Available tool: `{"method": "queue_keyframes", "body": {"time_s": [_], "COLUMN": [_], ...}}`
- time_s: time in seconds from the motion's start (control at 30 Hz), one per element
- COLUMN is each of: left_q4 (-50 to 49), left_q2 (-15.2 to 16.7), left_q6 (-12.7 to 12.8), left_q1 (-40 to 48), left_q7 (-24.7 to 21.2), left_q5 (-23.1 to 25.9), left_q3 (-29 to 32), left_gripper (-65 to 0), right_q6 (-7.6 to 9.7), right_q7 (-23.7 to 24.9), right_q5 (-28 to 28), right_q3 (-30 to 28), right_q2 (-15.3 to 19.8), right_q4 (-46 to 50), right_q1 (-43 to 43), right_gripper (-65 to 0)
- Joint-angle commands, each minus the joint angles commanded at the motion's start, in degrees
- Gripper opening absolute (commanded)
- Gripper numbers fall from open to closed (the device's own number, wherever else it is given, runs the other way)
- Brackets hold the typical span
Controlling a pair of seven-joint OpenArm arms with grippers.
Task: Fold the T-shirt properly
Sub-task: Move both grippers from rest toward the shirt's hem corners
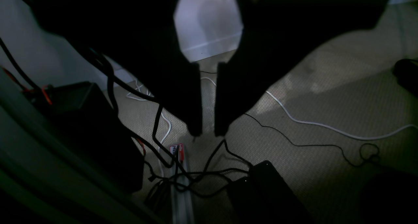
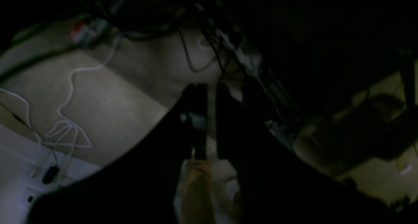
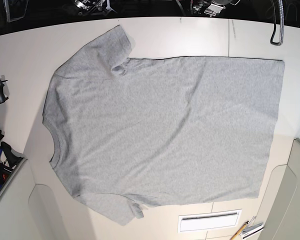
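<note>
**Grey T-shirt lies spread out on the pale bench, both pincers slightly open and empty**

At the far left of the base view, dark hardware (image 3: 92,7) with metallic parts sits along the edge. The right pincer (image 2: 211,119) has a narrow gap between its fingers and nothing in its hold; its dim, blurred wrist view shows the floor (image 2: 124,100), with a looping white cable (image 2: 70,83) on the left.

The heather-grey T-shirt (image 3: 160,125) covers most of the bench (image 3: 170,35), plain side up. Its ribbed neckline (image 3: 55,145) faces left. One sleeve (image 3: 107,47) extends to the far left, its end angled outward; the other (image 3: 110,207) extends to the near left, its cuff end rumpled. A long diagonal crease crosses the middle, and the hem (image 3: 281,87) runs down the right side.

Just beside the shirt's near edge, right of centre, is a white rectangular item (image 3: 209,221) with a dark outline. To its right is a yellow pencil (image 3: 238,231), by the near edge of the view.

The left pincer (image 1: 208,100) is also slightly open, its fingertips close together and holding nothing. Its wrist view shows tangled black cables (image 1: 183,175) over the carpet.
</note>
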Motion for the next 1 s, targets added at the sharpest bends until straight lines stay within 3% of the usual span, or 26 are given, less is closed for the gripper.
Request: {"method": "queue_keyframes", "body": {"time_s": [0.13, 0.3, 0.37, 0.4, 0.53, 0.67, 0.7, 0.87, 0.93, 1.0], "left_q4": [0.4, 0.7, 0.7, 0.7, 0.7, 0.7, 0.7, 0.7, 0.7, 0.7], "left_q2": [0.0, 0.0, 0.0, 0.0, -0.2, -1.1, -1.5, -4.3, -5.4, -6.6], "left_q6": [0.0, -0.2, -0.2, -0.2, -0.2, -0.3, -1.4, -9.6, -11.4, -11.4], "left_q1": [0.0, 0.0, 0.0, 0.0, 0.0, 0.2, 0.2, 0.3, 0.3, 0.3], "left_q7": [0.0, 0.0, 0.0, 0.0, 0.0, 0.1, 0.2, 0.6, 0.6, 0.6], "left_q5": [0.0, 0.0, 0.0, 0.0, 0.0, -0.1, -1.1, -6.3, -6.6, -7.3], "left_q3": [0.0, 0.0, 0.0, 0.0, 0.0, 0.0, 0.0, 0.0, 0.0, 0.0], "left_gripper": [-58.1, -58.1, -58.1, -58.1, -58.1, -58.1, -58.1, -58.1, -58.2, -58.1], "right_q6": [-0.11, 0.92, 1.05, 1.92, 10.4, 13.9, 14.67, 14.71, 14.71, 14.71], "right_q7": [-2.3, -2.4, -2.4, -2.4, -2.4, -2.5, -2.5, -2.4, -2.4, -2.5], "right_q5": [6.2, 10.6, 10.6, 10.6, 10.8, 14.1, 14.8, 15.1, 15.1, 15.1], "right_q3": [1.6, 8.3, 10.5, 11.1, 11.4, 11.4, 11.4, 11.4, 11.4, 11.4], "right_q2": [0.5, 0.5, 0.8, 1.1, 2.8, 4.0, 4.2, 5.0, 5.1, 5.1], "right_q4": [1.3, 1.6, 1.6, 1.7, 2.2, 2.1, 2.1, 2.2, 2.4, 2.9], "right_q1": [0.0, 0.0, 0.0, 0.0, 0.0, 0.0, 0.0, 0.0, 0.0, 0.0], "right_gripper": [-57.1, -34.0, -33.5, -33.5, -33.5, -33.5, -33.5, -33.5, -33.5, -33.5]}}
